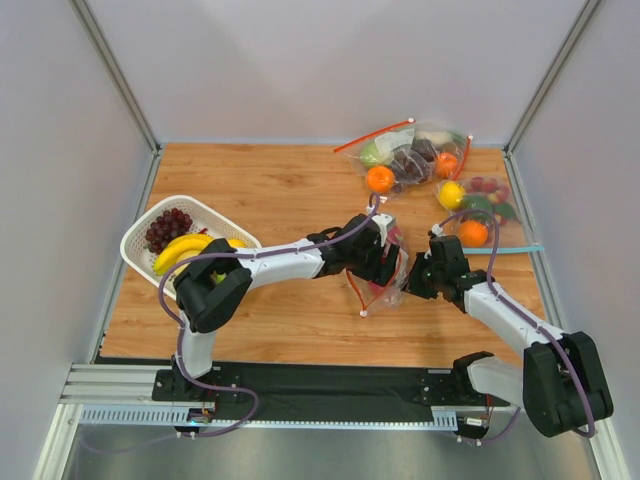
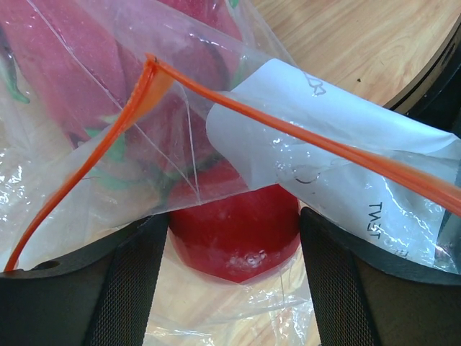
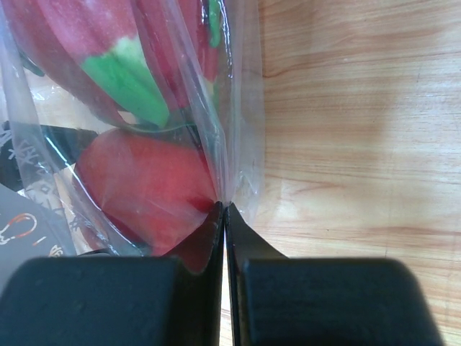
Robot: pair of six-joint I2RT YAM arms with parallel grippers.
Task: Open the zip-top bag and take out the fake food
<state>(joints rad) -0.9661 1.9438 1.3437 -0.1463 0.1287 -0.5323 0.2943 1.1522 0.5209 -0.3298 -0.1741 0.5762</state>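
Observation:
The zip-top bag [image 1: 384,280] lies mid-table between my two grippers. In the left wrist view its red-orange zip strip [image 2: 288,130] is parted and the white label [image 2: 346,166] faces up. My left gripper [image 1: 390,262] [image 2: 232,238] has its jaws open on either side of the round red fruit [image 2: 234,231]. A pink fruit with green tips [image 3: 122,72] sits deeper in the bag. My right gripper [image 1: 413,278] [image 3: 224,209] is shut on a fold of the bag's clear plastic [image 3: 238,108], beside the red fruit [image 3: 144,187].
A white basket [image 1: 135,245] with bananas and dark grapes stands at the left. Two other filled bags lie at the back right: one with a red strip [image 1: 410,150], one with a teal strip [image 1: 480,210]. Walls close in the table.

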